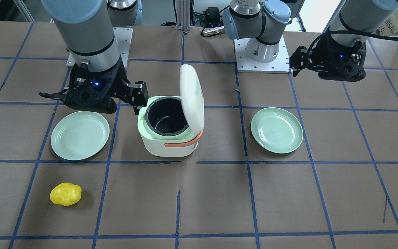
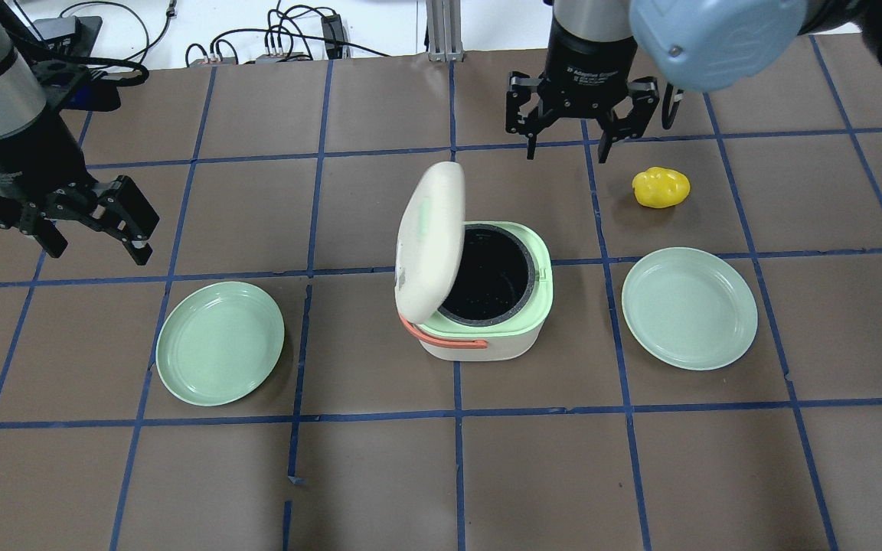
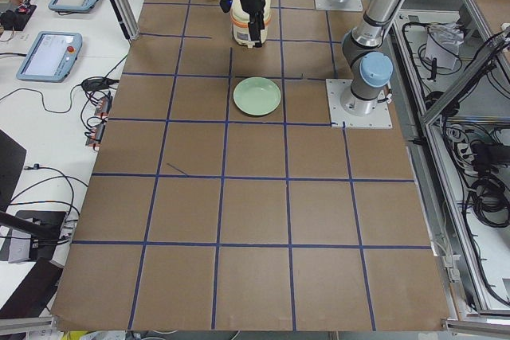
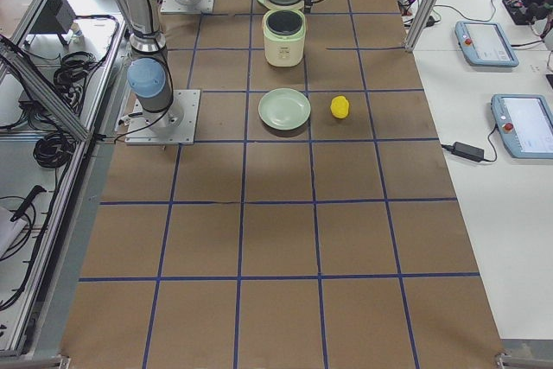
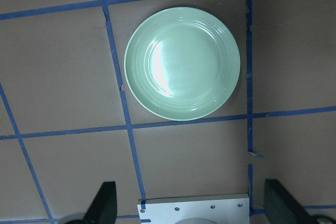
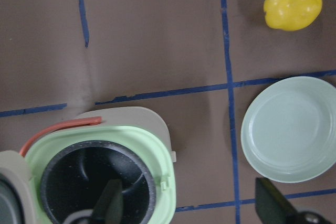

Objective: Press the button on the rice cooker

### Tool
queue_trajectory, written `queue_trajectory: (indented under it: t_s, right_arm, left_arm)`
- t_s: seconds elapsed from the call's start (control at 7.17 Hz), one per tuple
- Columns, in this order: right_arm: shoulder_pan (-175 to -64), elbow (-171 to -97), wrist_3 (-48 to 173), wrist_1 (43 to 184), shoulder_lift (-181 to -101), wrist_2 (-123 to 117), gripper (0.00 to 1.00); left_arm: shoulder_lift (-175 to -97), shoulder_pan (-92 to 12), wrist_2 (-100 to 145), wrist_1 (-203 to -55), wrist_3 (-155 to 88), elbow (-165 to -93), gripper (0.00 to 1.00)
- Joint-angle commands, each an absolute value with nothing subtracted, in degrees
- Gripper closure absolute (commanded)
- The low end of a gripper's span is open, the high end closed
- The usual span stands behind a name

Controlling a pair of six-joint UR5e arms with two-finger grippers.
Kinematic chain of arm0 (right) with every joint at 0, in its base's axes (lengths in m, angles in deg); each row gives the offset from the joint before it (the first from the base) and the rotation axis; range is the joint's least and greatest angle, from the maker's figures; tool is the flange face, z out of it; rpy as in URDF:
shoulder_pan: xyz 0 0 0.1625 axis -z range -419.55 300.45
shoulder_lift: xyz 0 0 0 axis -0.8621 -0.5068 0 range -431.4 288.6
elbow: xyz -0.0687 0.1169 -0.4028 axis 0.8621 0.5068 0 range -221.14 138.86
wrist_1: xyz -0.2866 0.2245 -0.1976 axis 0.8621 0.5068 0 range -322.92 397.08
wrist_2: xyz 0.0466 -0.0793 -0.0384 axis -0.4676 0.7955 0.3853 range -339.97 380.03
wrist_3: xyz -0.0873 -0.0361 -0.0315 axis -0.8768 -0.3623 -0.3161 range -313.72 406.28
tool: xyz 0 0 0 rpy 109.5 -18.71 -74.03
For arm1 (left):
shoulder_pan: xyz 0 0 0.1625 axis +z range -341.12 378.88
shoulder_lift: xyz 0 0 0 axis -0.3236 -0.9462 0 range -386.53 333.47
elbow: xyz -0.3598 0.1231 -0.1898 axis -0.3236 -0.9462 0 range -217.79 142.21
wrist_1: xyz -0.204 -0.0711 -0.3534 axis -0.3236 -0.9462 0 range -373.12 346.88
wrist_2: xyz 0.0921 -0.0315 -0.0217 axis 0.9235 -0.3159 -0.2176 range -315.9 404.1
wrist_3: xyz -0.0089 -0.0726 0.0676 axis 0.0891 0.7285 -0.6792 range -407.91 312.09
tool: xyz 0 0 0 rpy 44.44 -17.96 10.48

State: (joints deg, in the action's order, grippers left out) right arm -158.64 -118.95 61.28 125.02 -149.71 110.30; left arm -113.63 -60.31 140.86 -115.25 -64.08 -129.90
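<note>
Spacing of the right claw (image 2: 568, 145) was wide, and it held nothing. It hung above the right-hand edge of the rice cooker (image 2: 517, 344), with one finger over the inner pot (image 6: 94, 182) in the wrist view. The cooker sat mid-worktop between two plates, and its lid (image 2: 429, 237) already stood upright on the hinge. No button could be identified with certainty; a small tab (image 2: 541, 272) on the green rim opposite the hinge was the likeliest candidate. A good press would probably need the claw narrowed to a single blunt tip. It would also need a straight descent and light force, since the smooth plastic body might slide on paper. The cooker was a rounded square, cream below and pale green at the rim, with a dark speckled pot and an orange handle (image 2: 441, 340). The right plate (image 2: 690, 308) and left plate (image 2: 220, 343) were glossy green with ringed rims. A knobbly yellow object (image 2: 661, 187) lay near the right plate. The left claw (image 2: 96, 237), also wide and empty, hung well apart from the cooker. The worktop (image 2: 380, 474) was brown paper gridded with blue tape.
</note>
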Motion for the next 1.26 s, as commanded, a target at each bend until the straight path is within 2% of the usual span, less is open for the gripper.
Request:
queue_trajectory:
  t_s: [0.0, 1.12]
  right_arm:
    - [-153.27, -117.96, 53.17, 121.56, -150.41, 111.61, 0.0]
    - [-152.8, -118.93, 52.17, 120.93, -151.12, 110.47, 0.0]
  left_arm:
    - [-113.63, -60.31, 140.86, -115.24, -64.08, -129.9, 0.0]
    - [-113.54, -60.31, 140.86, -115.24, -64.08, -129.9, 0.0]
